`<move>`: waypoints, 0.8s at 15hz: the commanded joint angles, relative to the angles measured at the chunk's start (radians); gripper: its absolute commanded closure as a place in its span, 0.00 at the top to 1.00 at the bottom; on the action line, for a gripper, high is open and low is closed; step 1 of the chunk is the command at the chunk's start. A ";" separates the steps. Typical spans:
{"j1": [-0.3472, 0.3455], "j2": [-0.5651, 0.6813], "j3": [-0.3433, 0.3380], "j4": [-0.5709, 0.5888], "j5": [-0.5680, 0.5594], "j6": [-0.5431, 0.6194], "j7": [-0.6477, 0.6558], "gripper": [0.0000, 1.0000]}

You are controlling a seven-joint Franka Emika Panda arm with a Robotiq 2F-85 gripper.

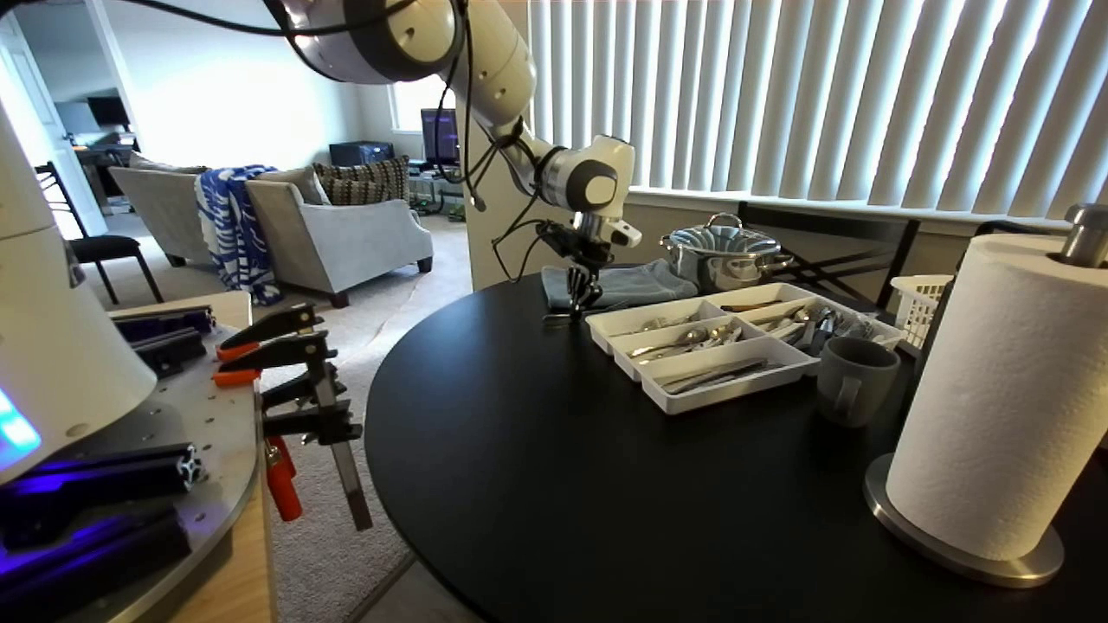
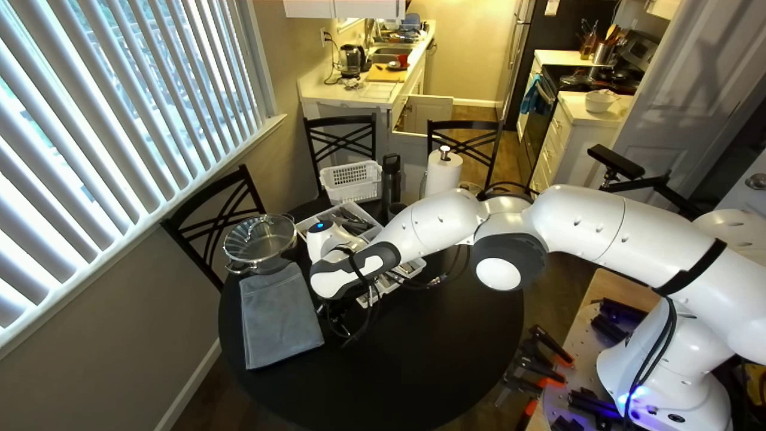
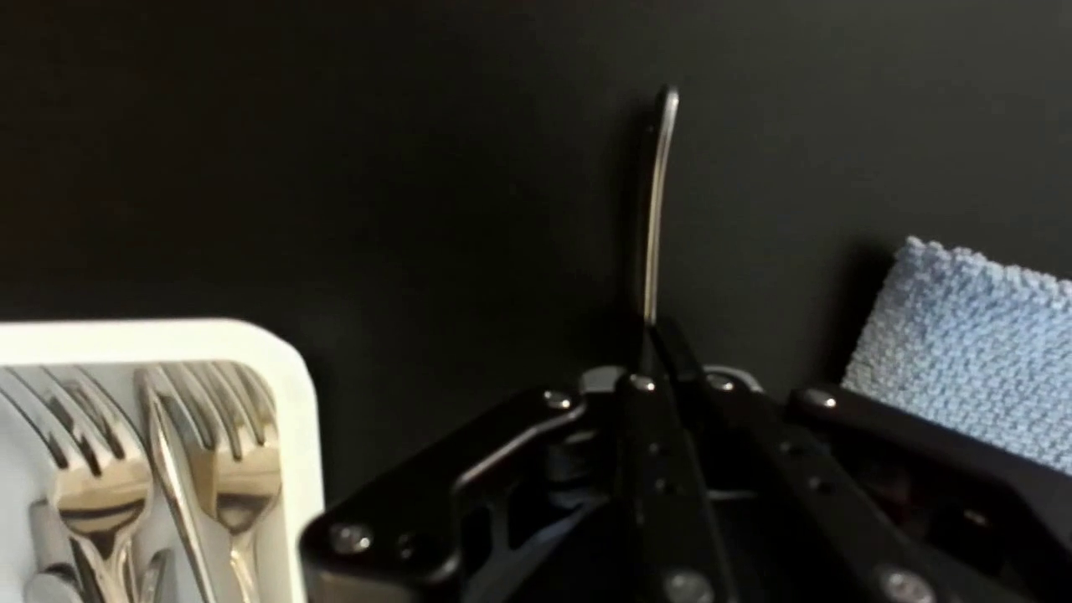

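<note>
Nearly closed jaws grip a metal utensil (image 3: 655, 213) at a dining table (image 1: 537, 450), between cutlery tray (image 3: 303, 435) and blue cloth (image 3: 971, 360).

From my station I observe a glossy metal utensil (image 3: 657, 209), smooth plastic tray (image 3: 301, 469), rough-textured cloth (image 3: 971, 360) and smooth, matt worktop (image 1: 554, 467).

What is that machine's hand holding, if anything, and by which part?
A slim metal utensil, pinched by the hand along its narrow stem, behind the slender end that sticks out in the wrist view. Its kind cannot be told.
</note>
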 commanded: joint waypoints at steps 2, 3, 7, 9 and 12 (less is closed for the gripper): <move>-0.035 -0.110 0.044 -0.274 0.059 0.065 -0.016 0.01; -0.037 -0.130 0.045 -0.314 0.069 0.077 -0.013 0.01; -0.023 -0.211 0.026 -0.474 0.088 0.165 0.027 0.01; -0.003 -0.253 0.008 -0.561 0.075 0.252 0.033 0.01; 0.003 -0.313 0.005 -0.698 0.079 0.348 0.037 0.01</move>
